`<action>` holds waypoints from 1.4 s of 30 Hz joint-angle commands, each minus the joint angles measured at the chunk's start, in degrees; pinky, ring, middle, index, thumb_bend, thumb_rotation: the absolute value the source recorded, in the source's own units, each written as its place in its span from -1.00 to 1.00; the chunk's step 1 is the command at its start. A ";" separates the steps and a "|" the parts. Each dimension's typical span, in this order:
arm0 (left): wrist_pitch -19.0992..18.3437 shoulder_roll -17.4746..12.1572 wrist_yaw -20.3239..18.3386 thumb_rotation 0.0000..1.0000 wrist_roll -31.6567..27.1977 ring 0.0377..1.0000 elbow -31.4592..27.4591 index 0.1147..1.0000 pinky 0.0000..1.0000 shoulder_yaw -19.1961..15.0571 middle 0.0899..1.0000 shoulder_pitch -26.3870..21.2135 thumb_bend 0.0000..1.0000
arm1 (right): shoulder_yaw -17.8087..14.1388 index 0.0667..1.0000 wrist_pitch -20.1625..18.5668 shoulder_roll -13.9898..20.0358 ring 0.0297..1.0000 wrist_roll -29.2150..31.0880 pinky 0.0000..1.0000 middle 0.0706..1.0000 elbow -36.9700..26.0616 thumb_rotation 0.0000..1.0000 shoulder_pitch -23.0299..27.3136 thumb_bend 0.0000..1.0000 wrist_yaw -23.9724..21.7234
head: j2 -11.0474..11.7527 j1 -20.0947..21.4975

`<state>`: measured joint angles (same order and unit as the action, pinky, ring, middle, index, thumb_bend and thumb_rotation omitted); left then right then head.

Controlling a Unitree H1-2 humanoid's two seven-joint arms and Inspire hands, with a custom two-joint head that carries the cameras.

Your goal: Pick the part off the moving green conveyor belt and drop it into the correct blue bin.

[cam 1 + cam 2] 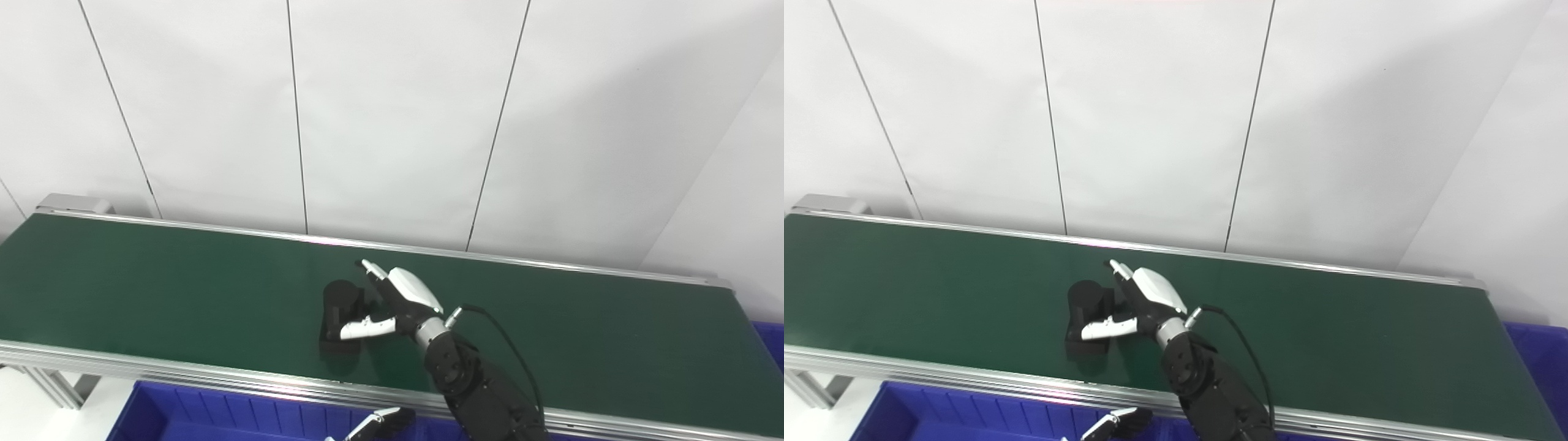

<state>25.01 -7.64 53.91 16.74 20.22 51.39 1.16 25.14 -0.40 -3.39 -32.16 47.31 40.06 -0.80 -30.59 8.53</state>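
A blue bin (184, 410) sits below the belt's near rail; the left hand (376, 424) peeks up there, grip unclear; mid-belt (153, 288) the black part (340, 315) lies lengthwise toward the near edge; the right hand (395, 300) cups it, fingers spread around it.

Nothing here can be read. The green belt (184, 288), its metal rails, the white wall panels and the blue bin (202, 416) carry no lettering, numbers or signs that show. The black part (340, 315) and the right hand (398, 300) beside it bear no legible label or brand either.
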 commanded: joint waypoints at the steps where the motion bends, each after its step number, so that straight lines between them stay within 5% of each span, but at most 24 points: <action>1: 1.91 0.34 5.55 0.89 2.91 0.18 -2.17 0.16 0.11 0.54 0.19 -1.21 0.57 | -0.10 0.97 2.30 -1.13 0.87 0.73 0.76 0.99 0.33 0.14 3.41 1.00 0.66 | -0.37 -0.14; 7: 1.92 0.16 11.97 1.00 5.24 0.16 -2.29 0.11 0.08 3.15 0.16 -2.16 0.57 | -0.87 0.90 3.61 -1.86 0.84 2.48 0.69 0.94 4.33 -0.04 4.10 0.99 2.16 | -1.20 0.02; 10: 1.92 0.26 11.93 1.00 4.84 0.19 -2.86 0.12 0.10 3.07 0.18 -1.74 0.57 | -2.24 0.77 6.35 -2.66 0.78 4.00 0.59 0.86 6.87 -0.29 3.70 0.83 5.58 | -1.81 0.00; 14: 1.91 0.24 11.93 1.00 5.47 0.22 -3.17 0.15 0.11 2.73 0.22 -1.27 0.61 | -4.69 0.35 10.29 -3.79 0.53 6.20 0.37 0.57 9.77 -0.90 3.17 0.44 10.36 | -2.23 0.02; 16: 1.91 0.25 11.44 1.00 5.46 0.22 -3.51 0.17 0.10 2.33 0.24 -0.99 0.59 | -6.18 -0.03 11.82 -4.35 0.24 7.55 0.15 0.18 11.11 -0.92 3.00 0.10 12.60 | -2.35 0.02; 22: 1.92 0.39 11.35 1.00 6.30 0.22 -3.53 0.19 0.10 1.40 0.24 -0.61 0.56 | -6.64 -0.02 12.84 -5.07 -0.32 6.66 -0.41 -0.21 12.76 -1.00 2.39 0.03 20.22 | -2.85 0.37; 42: 1.92 -1.97 15.73 1.00 2.21 0.26 -1.79 0.22 0.25 5.24 0.25 -4.00 0.62 | -5.18 -0.09 16.47 -4.56 -0.50 3.97 -0.58 -0.13 13.62 -1.00 -0.57 0.05 33.19 | -3.20 2.27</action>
<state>25.35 -9.40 68.58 18.70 19.17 56.18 -1.26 19.75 12.72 -7.78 -27.56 62.67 38.88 30.23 -33.84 10.81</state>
